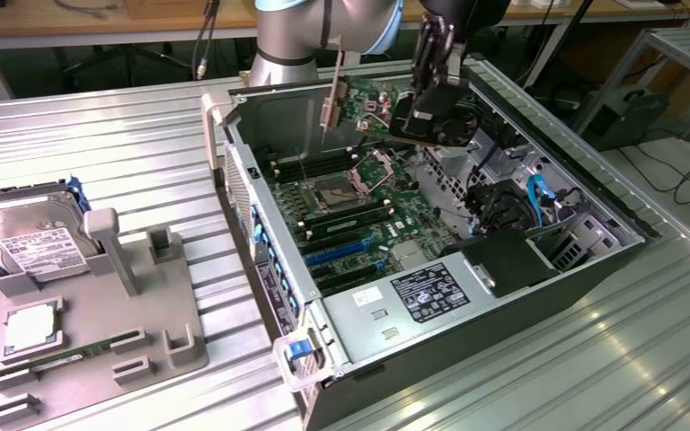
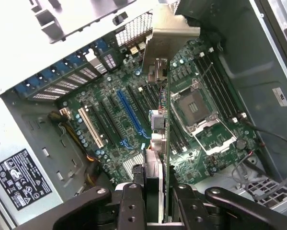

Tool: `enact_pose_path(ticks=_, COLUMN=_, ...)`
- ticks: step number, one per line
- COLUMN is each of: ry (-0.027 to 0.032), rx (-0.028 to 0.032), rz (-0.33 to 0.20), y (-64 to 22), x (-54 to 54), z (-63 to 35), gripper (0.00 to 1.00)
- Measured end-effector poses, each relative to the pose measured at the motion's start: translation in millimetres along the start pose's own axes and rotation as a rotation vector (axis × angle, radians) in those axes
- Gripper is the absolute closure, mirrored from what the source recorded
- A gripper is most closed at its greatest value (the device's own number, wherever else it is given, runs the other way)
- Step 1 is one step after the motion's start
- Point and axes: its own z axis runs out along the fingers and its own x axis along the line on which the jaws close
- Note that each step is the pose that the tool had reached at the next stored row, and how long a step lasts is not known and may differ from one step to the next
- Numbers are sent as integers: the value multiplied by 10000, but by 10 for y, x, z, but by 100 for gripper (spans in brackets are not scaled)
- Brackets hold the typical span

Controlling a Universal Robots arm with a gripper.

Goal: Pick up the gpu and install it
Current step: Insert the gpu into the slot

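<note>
Nearest the wrist camera: the gripper [image 2: 156,194], black linkage arms spread to either side, fingers [image 2: 131,201] clamped on the near end of the gpu [image 2: 162,136]. Seen edge-on from here, a thin green line running away from the lens, with the silver bracket [image 2: 174,33] at the far end. Held upright over the motherboard [image 2: 105,120], seated in no slot. To one side of the card, a long blue slot [image 2: 129,112] with a white one just beside it. To the other side, an open CPU socket [image 2: 200,112] flanked by rows of memory slots. Off at the edge, a labelled power supply [image 2: 21,179].

From the exterior view, a wider account. The gpu [image 1: 367,103] aloft over the far end of the open computer case [image 1: 489,359], green face turned toward the camera, bracket hanging down at the end toward the exterior view's left. The gripper [image 1: 408,109] on the card's other end, toward the exterior view's right, beneath the grey robot arm [image 1: 309,31]. Plain here, and hard to judge from the wrist: the clear gap between card and board.

Also taken in from this side: a ribbed metal table [image 1: 118,144] and, at the exterior view's left of the case, a grey fixture [image 1: 93,305]. On it, a silver hard drive [image 1: 33,238] with a white label and a narrow green memory stick [image 1: 69,353] standing on its long edge, both well apart from the gripper.
</note>
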Motion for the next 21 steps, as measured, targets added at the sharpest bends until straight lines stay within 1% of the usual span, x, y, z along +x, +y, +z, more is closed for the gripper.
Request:
enact_pose_path(ticks=7, ry=32, rx=-26, rz=-1282, y=0, x=0, z=3, gripper=73)
enact_pose_path(ticks=12, ry=52, rx=-42, rz=-2094, y=0, x=0, z=5, gripper=73)
enact_pose_path(ticks=15, ry=68, rx=-57, rz=-2804, y=0, x=0, z=7, gripper=73)
enact_pose_path(ticks=21, ry=91, rx=-76, rz=-3773, y=0, x=0, z=10, gripper=73)
